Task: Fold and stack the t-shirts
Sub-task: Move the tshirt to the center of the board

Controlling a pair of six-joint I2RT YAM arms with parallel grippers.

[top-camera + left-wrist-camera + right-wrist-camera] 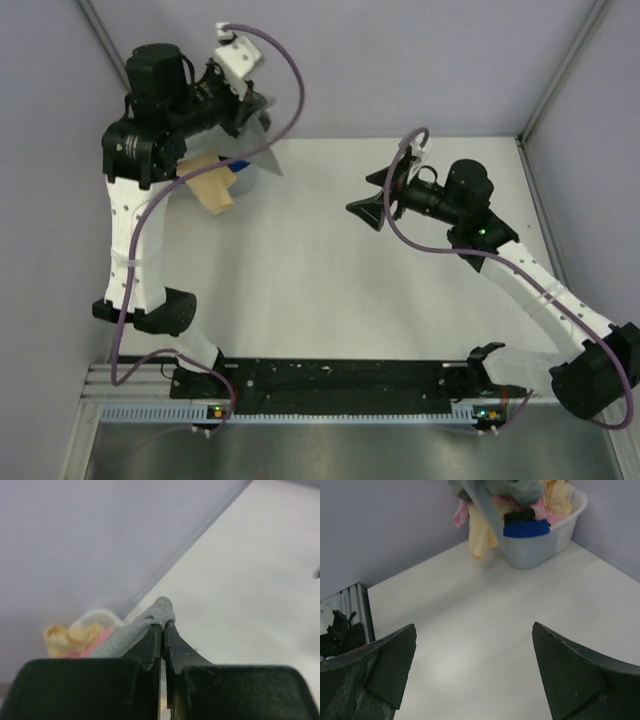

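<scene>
My left gripper (250,108) is raised high at the back left and is shut on a fold of the heather grey t-shirt (159,611), which hangs down from it (264,148). In the right wrist view the grey t-shirt (485,507) rises out of the white basket (555,537), which holds a pale yellow shirt (481,532), a pink one (461,513) and a blue one (525,529). The yellow shirt (212,186) drapes over the basket's side. My right gripper (368,208) is open and empty above the table, pointing at the basket (474,627).
Pale purple walls enclose the table at the back and on both sides. The white table (330,290) stretches between the arms. A black rail (330,380) with both arm bases runs along the near edge.
</scene>
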